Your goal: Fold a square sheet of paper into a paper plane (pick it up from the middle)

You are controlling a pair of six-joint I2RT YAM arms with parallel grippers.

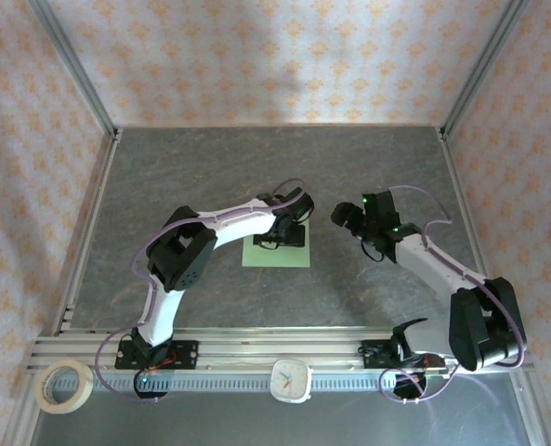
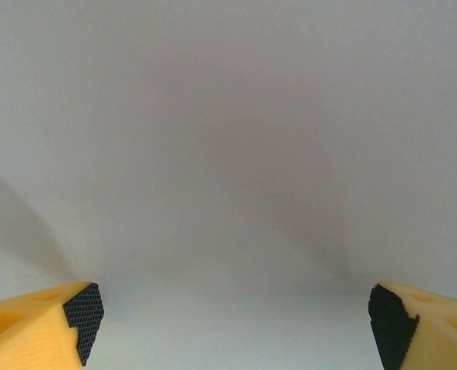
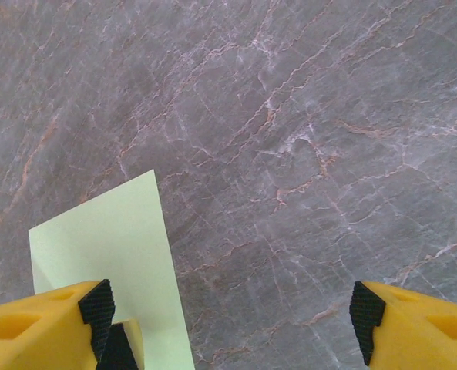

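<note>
1x square sheet of paper [image 1: 268, 258], frame ctr, on surface [image 1: 163, 186]. L jaws, R jaws: released. Risk I see: thin sheet skids under pinch.

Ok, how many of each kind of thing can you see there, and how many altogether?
Robot arms: 2
Green paper: 1
Tape roll: 1
Clock: 1
Total: 5
</note>
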